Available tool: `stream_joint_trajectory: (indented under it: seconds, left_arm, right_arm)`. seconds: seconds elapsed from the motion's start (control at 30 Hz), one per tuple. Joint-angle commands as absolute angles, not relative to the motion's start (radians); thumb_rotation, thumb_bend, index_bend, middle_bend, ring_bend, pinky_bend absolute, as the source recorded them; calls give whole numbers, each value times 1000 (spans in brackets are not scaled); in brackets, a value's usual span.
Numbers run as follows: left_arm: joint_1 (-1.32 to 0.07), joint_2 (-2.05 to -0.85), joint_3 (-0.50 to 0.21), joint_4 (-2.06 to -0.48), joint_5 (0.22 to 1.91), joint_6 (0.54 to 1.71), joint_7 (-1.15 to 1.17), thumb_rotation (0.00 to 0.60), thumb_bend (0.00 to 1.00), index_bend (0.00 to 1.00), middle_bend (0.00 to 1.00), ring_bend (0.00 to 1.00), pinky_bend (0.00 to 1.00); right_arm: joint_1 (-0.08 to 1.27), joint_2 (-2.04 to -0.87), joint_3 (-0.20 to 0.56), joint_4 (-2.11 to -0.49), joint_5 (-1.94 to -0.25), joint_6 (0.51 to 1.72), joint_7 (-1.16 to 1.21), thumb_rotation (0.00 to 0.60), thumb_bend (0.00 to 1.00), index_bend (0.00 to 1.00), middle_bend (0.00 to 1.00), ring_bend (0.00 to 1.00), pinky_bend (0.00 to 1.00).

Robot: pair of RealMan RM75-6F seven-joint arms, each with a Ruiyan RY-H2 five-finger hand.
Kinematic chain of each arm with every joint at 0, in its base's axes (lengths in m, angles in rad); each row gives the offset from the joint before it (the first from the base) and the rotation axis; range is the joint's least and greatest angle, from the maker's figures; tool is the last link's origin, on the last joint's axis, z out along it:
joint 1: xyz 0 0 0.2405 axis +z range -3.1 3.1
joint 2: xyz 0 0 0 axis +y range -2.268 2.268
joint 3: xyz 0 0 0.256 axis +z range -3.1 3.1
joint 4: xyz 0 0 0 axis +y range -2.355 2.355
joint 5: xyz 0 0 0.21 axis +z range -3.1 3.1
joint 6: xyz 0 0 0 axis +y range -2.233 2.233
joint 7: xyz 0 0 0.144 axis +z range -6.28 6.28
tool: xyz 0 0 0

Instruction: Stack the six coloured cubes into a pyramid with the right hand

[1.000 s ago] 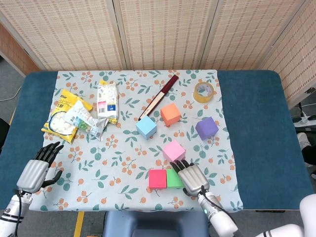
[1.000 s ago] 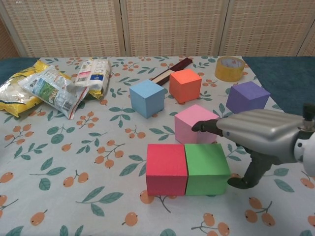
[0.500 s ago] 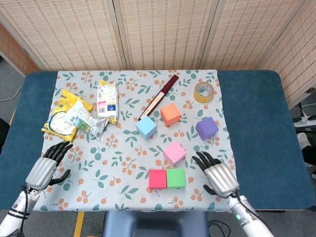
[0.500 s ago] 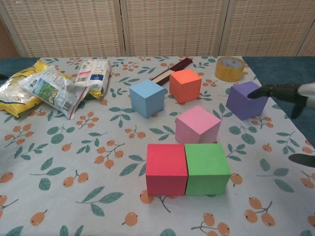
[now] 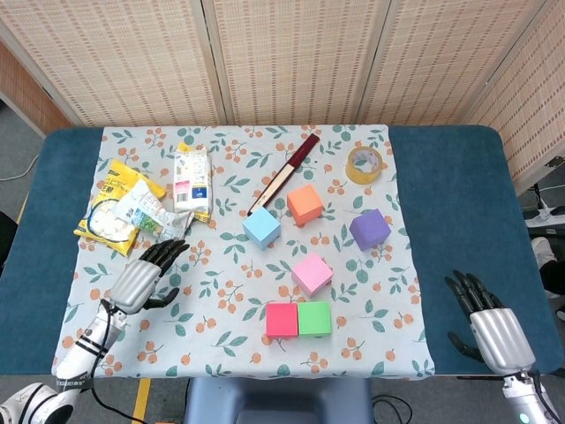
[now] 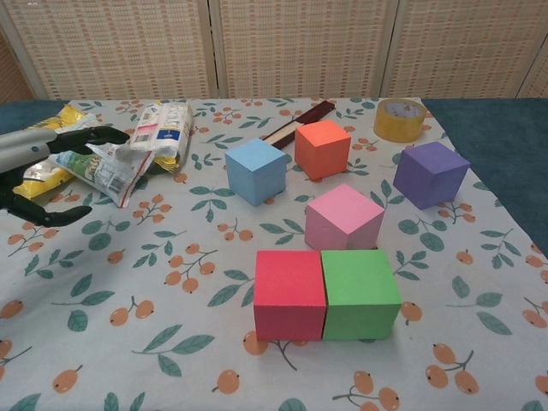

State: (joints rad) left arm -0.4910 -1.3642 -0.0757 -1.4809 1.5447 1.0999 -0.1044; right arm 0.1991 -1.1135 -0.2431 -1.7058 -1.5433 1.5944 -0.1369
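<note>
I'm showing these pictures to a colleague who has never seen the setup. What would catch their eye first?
Probably the red cube and green cube pressed side by side at the near edge of the floral cloth, with the pink cube just behind them. Blue, orange and purple cubes sit apart further back. Both hands are off the cubes: left hand open near the snack bags, right hand open over the bare blue table.

My left hand (image 5: pixel 141 281) hovers low over the left part of the table, palm down, fingers (image 6: pixel 96 135) spread and reaching forward, thumb held apart below them; nothing in it. Forearm and wrist run back toward the near left corner. My right hand (image 5: pixel 488 322) sits far out at the near right edge, back of the hand up, fingers apart and slightly curled, holding nothing; the chest view does not show it.
</note>
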Motion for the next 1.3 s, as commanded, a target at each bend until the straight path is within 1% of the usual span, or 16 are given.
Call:
stream_joint_trajectory:
  seconds: [0.03,0.17,0.23,0.37,0.5,0.63,0.8,0.9,1.07,1.13,1.17,1.2,1.23,1.27,1.3]
  left_arm:
    - [-517,-1372,-91,-1492,1504,1062,-71,600,402,0,49,10,129]
    - [-514,-1364,-95,-1484,1482,1073,-41,600,401,0,50,10,129]
    - [-509,-1355,-94,-1485,1479,1082,-46,600,401,0,50,10,129]
    - [-494,-1338,-87,-1472,1479,1110,-44,600,400,0,49,10,128]
    - [-478,-1330,-79,-1455,1479,1137,-38,600,400,0,49,10,127]
    - [-466,-1318,-77,-1445,1471,1152,-52,600,400,0,49,10,126]
    - [-460,-1303,-71,-1435,1467,1149,-93,600,400,0,49,10,125]
    - [-459,-1299,-68,-1426,1467,1147,-117,600,400,0,49,9,123]
    - [-457,-1296,-64,-1415,1471,1151,-124,600,399,0,49,9,119]
    - [-456,-1295,-64,-1414,1468,1151,-131,600,403,0,50,9,120]
    - [-456,-1295,-64,-1412,1467,1151,-132,600,406,0,50,9,119]
    - [-455,-1295,-63,-1410,1466,1150,-130,600,407,0,50,9,119]
    - [-454,-1294,-62,-1410,1466,1150,-128,600,408,0,50,9,119]
    - [-453,-1292,-59,-1408,1466,1149,-123,600,408,0,50,9,119]
    - [-452,-1290,-57,-1407,1467,1150,-120,600,408,0,50,9,119]
  right_arm:
    - [283,-1098,-187,-1709,-1575,1479,-174,600,178,0,3,0,231]
    - [425,-1094,-115,-1759,-1557,1265,-296,600,178,0,0,0,171]
    - [483,-1110,-76,-1775,-1540,1188,-364,600,178,0,0,0,148]
    - [612,-1182,20,-1765,-1477,1031,-555,600,177,0,0,0,119]
    - [703,-1269,75,-1732,-1366,912,-710,600,177,0,0,0,103]
    - [753,-1349,103,-1707,-1253,882,-852,600,171,0,0,0,99]
    - [810,-1430,111,-1688,-1088,857,-981,600,156,0,0,0,90]
    - [838,-1471,108,-1676,-1014,860,-1023,600,154,0,0,0,90]
    - [867,-1510,92,-1660,-917,889,-1074,600,154,8,0,0,89]
    - [872,-1527,97,-1653,-890,903,-1059,600,154,115,0,0,98]
    - [873,-1534,99,-1649,-883,907,-1047,600,154,232,14,0,115]
    - [874,-1542,102,-1644,-886,916,-1030,600,154,371,64,15,148]
    - [873,-1545,102,-1640,-892,922,-1019,600,154,458,117,43,177]
    - [871,-1546,101,-1639,-898,932,-1004,600,154,583,223,117,239]
    - [869,-1543,99,-1640,-898,939,-998,600,154,656,291,189,293]
